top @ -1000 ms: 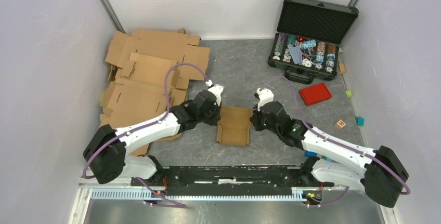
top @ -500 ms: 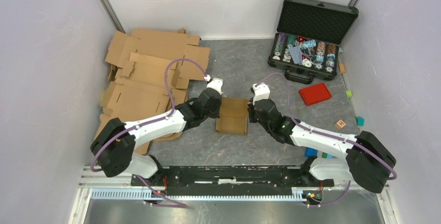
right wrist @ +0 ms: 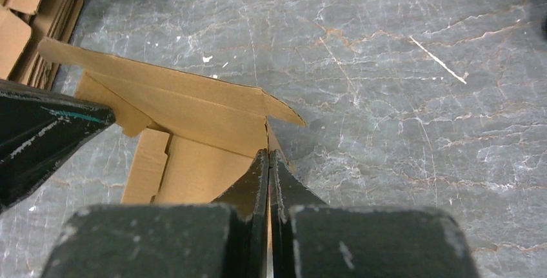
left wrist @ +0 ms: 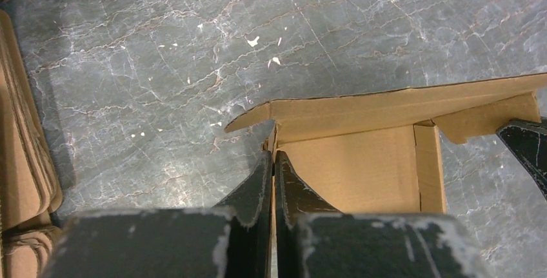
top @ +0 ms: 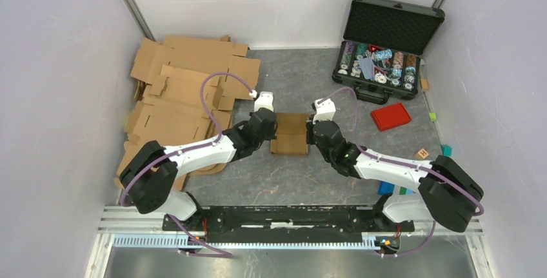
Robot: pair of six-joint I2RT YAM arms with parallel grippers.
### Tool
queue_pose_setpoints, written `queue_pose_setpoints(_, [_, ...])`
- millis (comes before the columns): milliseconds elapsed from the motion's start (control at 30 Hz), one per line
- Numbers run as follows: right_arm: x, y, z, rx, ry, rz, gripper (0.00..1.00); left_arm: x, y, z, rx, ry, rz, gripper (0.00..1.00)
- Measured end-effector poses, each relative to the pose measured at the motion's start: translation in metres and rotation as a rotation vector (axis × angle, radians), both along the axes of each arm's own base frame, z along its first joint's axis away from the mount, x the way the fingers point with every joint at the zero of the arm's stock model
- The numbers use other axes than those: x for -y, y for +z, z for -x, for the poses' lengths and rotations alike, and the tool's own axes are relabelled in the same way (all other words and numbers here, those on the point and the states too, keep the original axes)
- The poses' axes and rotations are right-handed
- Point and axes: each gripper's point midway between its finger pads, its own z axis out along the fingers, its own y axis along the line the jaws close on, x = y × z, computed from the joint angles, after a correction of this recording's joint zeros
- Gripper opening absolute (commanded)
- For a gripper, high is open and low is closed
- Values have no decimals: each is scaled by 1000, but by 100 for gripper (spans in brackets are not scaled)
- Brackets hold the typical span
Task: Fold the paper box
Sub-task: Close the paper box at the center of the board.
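Moved farther from the arm bases than a second ago, the paper box (top: 290,137) is pictured mid-bench (top: 290,91), its far flap raised. That flap's left side tab is gripped by the clenched left claw (left wrist: 272,162), its right side tab by the clenched right claw (right wrist: 268,158).

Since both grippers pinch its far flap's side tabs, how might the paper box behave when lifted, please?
The paper box looks thin and light, so probably lifts easily. Its far flap is held up by its side tabs but may flop. Pinched only at the flap's thin side tabs by the left gripper and right gripper, it could twist.
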Motion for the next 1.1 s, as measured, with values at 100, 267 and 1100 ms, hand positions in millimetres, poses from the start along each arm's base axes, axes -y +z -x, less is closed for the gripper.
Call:
queue_pose_setpoints(100, [0,3,-4,23,-15,-13,0,1,0,-3,13,23,26,2])
queue_pose_setpoints(267, [-1,0,-8,31,-30,-14,0,2,-4,-4,14,51,64,2])
queue_pose_setpoints(1100, [3,-21,5,7,-84,-6,0,9,-17,9,21,87,122,2])
